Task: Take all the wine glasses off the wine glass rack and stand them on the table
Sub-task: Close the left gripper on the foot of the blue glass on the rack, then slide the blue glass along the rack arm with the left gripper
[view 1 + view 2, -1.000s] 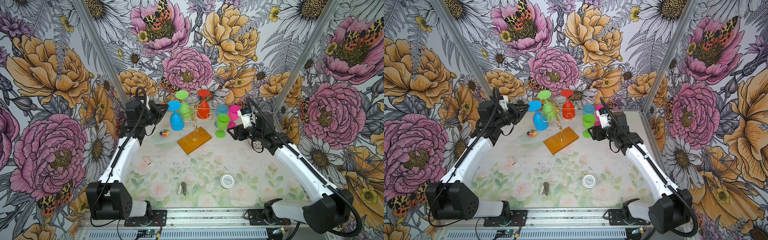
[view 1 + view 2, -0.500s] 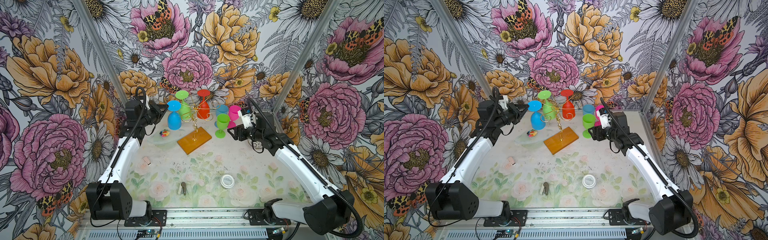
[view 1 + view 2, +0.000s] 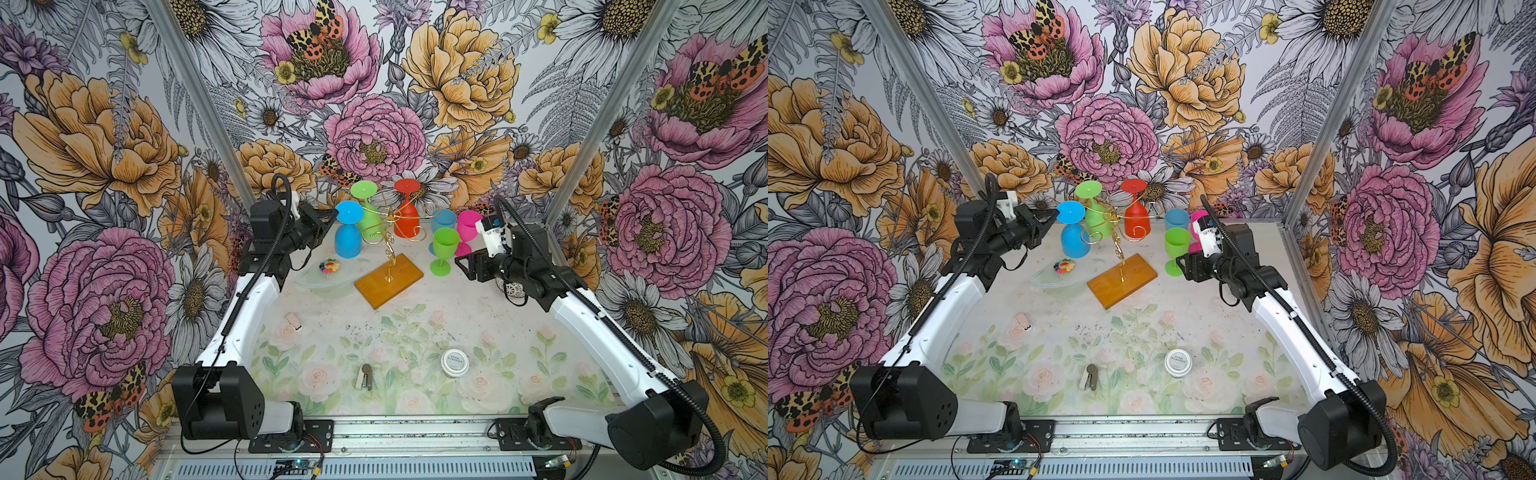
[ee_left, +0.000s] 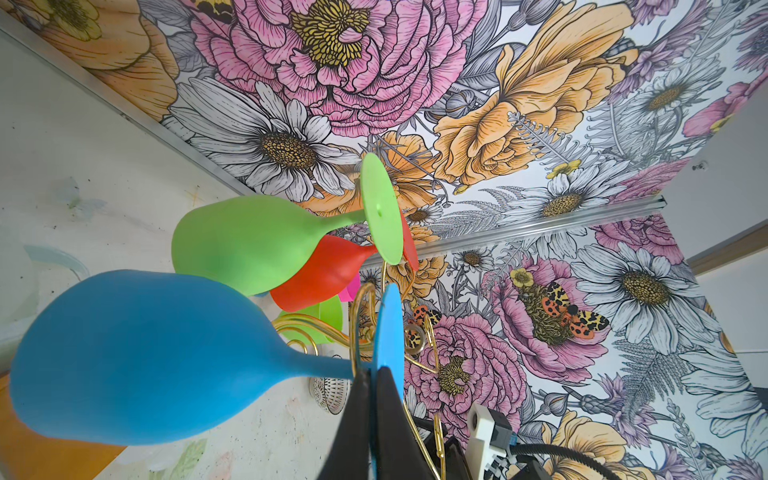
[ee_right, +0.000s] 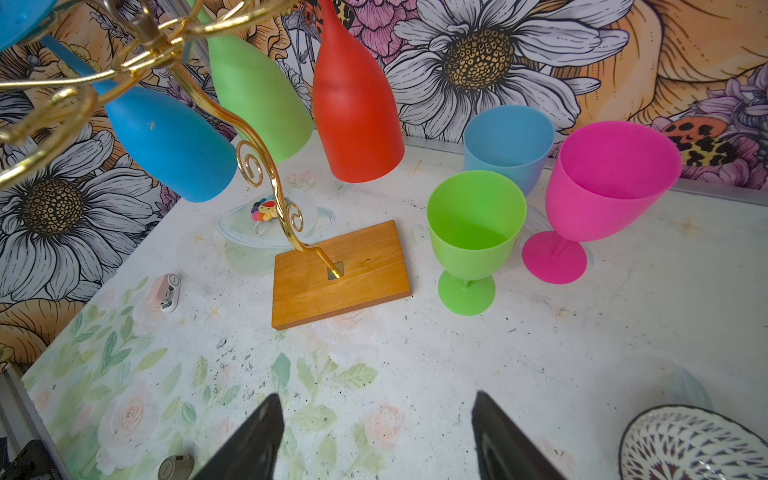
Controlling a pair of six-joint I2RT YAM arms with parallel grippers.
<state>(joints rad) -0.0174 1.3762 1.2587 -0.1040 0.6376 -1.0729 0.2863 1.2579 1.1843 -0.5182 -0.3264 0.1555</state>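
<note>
Right of the rack [image 3: 401, 275] upright glasses [image 3: 445, 248] crowd; nearer table [image 3: 374, 332] lies open.

The rack [image 3: 399, 276] was gold wire on an orange-brown base. It bore a blue glass [image 3: 348, 243], a green glass [image 3: 365, 214] and a red glass [image 3: 405, 222]. The worktop [image 3: 353, 332] was whitish with faded roses.

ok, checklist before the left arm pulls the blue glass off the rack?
1. Grip: left tool shut on the foot of the blue wine glass: ok.
2. Glass freed from the wine glass rack: not ok; its stem sits in a gold wire arm.
3. Gap to the hanging green glass: ok; the bowls show apart in the right wrist view.
4. Other arm: right tool open, empty, away from the rack: ok.
5. Rack base flat on the table: ok, though nothing braces it.
</note>
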